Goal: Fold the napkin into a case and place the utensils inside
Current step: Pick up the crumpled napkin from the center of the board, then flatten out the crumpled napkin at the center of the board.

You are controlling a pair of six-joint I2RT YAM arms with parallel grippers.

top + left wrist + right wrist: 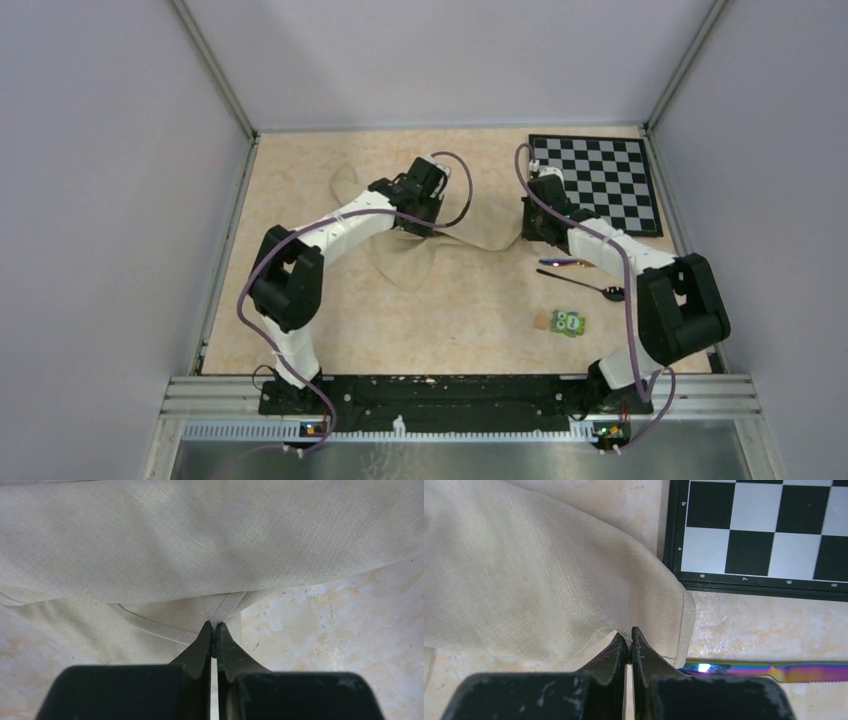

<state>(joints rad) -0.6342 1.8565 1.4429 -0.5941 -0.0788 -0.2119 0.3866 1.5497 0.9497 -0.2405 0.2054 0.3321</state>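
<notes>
1. Hands. The left hand [215,630] is pinched tight on a gathered fold of the napkin [405,262], fingertips together with cloth between them. The right hand [628,639] is closed narrow on the napkin's hemmed edge, close to a corner.

2. Napkin. It lies mid-bench, strung loosely between the 2 hands. Part of it trails toward the far left and part sags toward the near side. It is rumpled, not flat.

3. Edges. The hemmed corner by the right hand lies at the near-left corner of the chessboard [600,180], overlapping its black border. The chessboard sits in the far right corner of the bench [400,330]. Walls [100,200] close the left, far and right sides.

4. Room. Bare bench surface shows between the napkin and the near rail, widest on the left. On the right, the knife [784,671], rainbow-tinted with a toothed edge, lies just near of the right hand. The spoon [585,284] is close beside it, and a green block [570,322] sits nearer the rail.

5. Writing. The chessboard's near border carries small white numerals, with 8 and 7 legible. The marks on the side border are too small to read.
</notes>
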